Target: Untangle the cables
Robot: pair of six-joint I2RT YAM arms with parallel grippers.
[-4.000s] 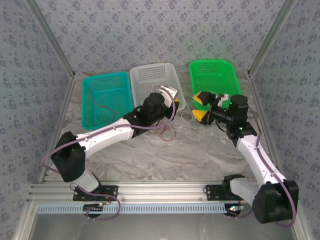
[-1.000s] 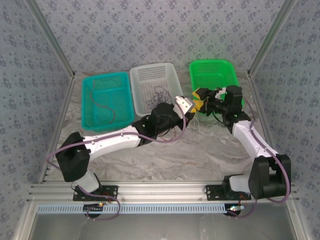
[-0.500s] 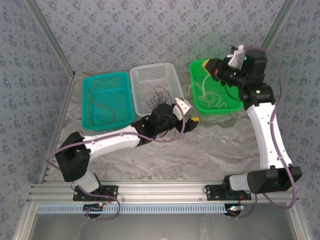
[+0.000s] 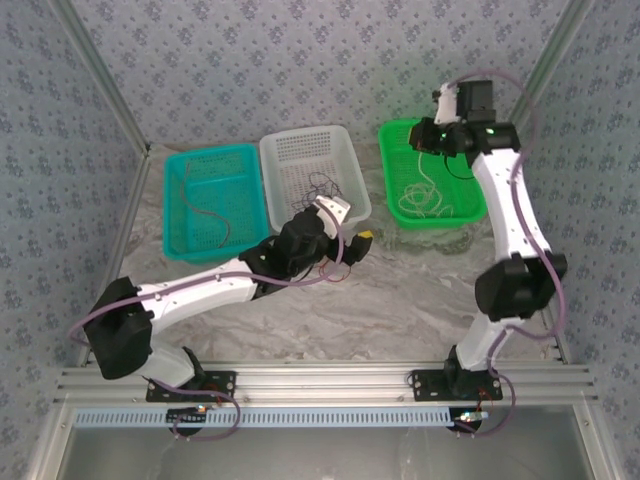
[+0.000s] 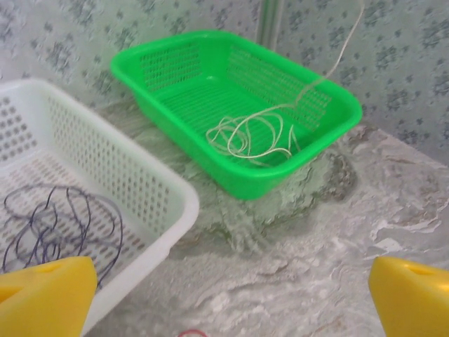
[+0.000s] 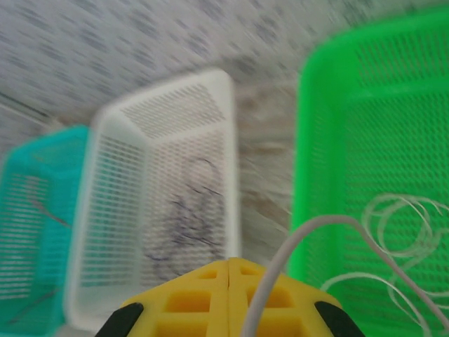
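- right gripper high over green basket, fingers pinched together on whitish cable; the cable hangs down and its coil lies in that basket
- left gripper well above table, jaws wide apart, nothing between them, just beside near right corner of white basket
- teal basket left of the white one, thin reddish cable inside
- dark cable in loose loops in white basket
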